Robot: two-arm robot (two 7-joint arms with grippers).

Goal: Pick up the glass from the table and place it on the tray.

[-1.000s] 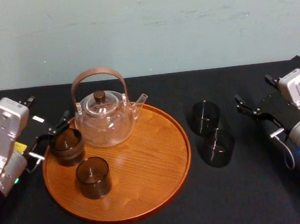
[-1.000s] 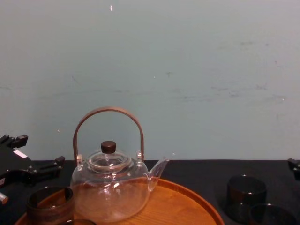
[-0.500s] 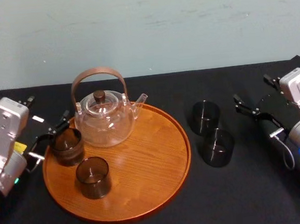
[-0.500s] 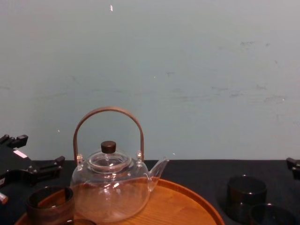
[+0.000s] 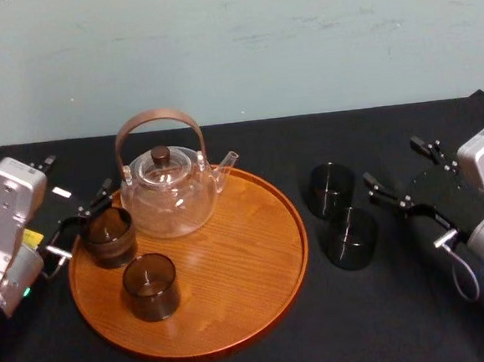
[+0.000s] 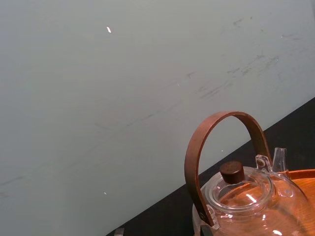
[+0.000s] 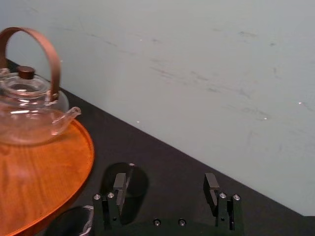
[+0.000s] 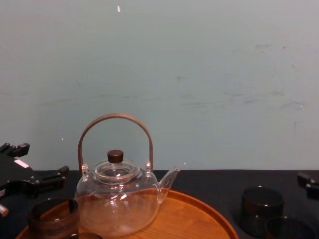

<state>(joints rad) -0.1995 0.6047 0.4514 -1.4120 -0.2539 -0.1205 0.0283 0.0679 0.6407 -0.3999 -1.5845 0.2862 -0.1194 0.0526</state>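
Observation:
Two dark glasses stand on the black table (image 5: 387, 320) right of the tray, the far glass (image 5: 332, 188) and the near glass (image 5: 350, 238), touching or nearly so. My right gripper (image 5: 390, 167) is open just to their right, a little above the cloth. In the right wrist view my right gripper (image 7: 165, 186) has its fingers wide apart, and the far glass (image 7: 132, 183) shows behind one finger. The round wooden tray (image 5: 232, 266) holds two more dark glasses (image 5: 108, 236) (image 5: 150, 286). My left gripper (image 5: 78, 181) stands open at the tray's left edge, by the rear one.
A clear glass teapot (image 5: 167, 195) with a brown hoop handle stands at the back of the tray, also seen in the chest view as the teapot (image 8: 115, 199). A pale wall rises behind the table. Bare wood lies on the tray's right half.
My right gripper has moved left, closer to the two glasses on the table. The left arm and the glasses have not moved.

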